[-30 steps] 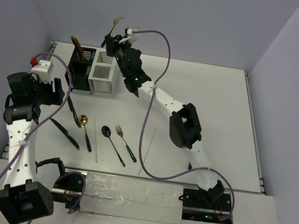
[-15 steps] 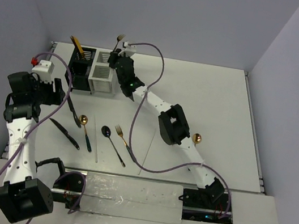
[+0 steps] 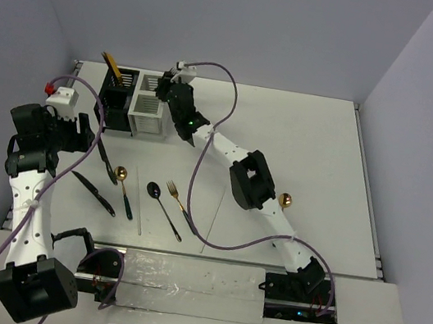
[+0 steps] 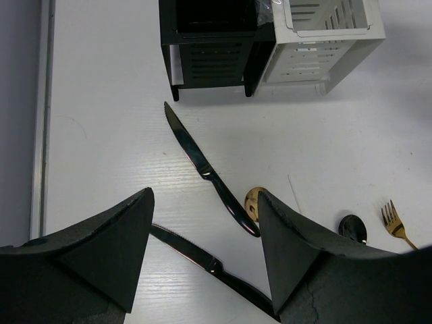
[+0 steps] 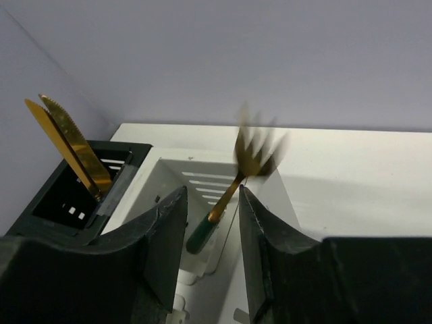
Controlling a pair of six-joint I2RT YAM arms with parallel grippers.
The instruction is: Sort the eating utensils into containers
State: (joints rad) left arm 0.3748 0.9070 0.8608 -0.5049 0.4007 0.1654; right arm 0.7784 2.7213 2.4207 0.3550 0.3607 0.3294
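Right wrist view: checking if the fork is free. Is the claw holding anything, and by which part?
Nothing looks held: the blurred gold fork stands free inside the open right claw, its green handle down in the white caddy.

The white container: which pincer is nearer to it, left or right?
Right. The right pincer hangs just above the open top of the white container; the left pincer is apart, in front of the black container and to its left.

Joined caddies (image 3: 132, 106) stand back-left on the worktop (image 3: 304, 135), loose utensils (image 3: 153, 191) before them.
Two knives (image 3: 111, 65) stand in the left caddy (image 3: 115, 99), a fork (image 5: 223, 196) in the right caddy (image 3: 148, 111); a lone spoon (image 3: 286, 199) lies well right.
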